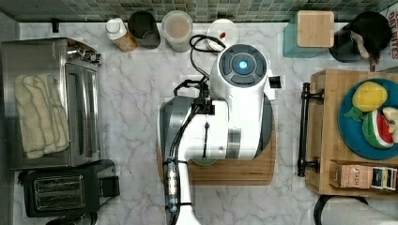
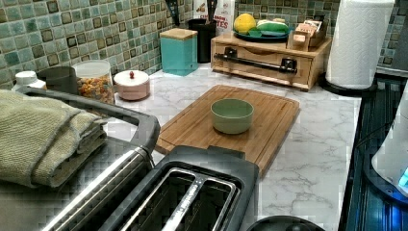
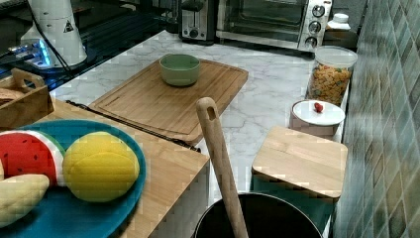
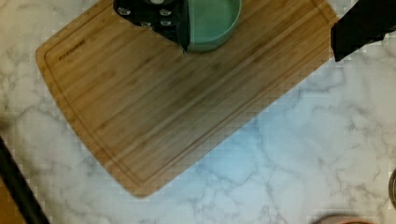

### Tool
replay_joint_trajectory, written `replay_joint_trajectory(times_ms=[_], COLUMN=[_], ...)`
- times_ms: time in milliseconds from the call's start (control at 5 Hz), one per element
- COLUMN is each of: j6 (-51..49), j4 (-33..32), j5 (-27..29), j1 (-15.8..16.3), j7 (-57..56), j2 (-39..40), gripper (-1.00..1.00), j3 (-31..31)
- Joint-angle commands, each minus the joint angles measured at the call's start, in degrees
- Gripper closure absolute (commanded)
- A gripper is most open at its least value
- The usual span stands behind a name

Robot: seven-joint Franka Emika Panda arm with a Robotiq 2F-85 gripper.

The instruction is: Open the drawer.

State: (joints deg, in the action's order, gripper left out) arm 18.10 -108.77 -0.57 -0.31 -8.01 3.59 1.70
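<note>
Bowl (image 2: 232, 115) on cutting board (image 2: 192, 126), drawer (image 2: 262, 58) beyond it in the left view, plate (image 2: 262, 34) on top.

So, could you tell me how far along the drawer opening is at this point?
Nothing looks done yet: the drawer sits flush in its wooden box, its black bar handle untouched. The arm hangs above the cutting board and the green bowl, away from the handle. Reaching, gripping and pulling all remain.
</note>
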Motion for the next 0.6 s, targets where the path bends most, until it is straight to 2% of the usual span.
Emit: replay_joint_trajectory(times_ms=[200,400,600], j6=[10.0,10.5,13.8], j4=[-9.2,-8.2,-8.6], j5=[-6.0,-6.0,-7.8], j1=[-3.5,-5.8,-6.2], j7=[-22.5,-31.6,-38.3], j2=[-5.3,-3.8,-2.7], gripper=[-1.00,-1.00,-1.00], j3=[3.0,4.8,7.7])
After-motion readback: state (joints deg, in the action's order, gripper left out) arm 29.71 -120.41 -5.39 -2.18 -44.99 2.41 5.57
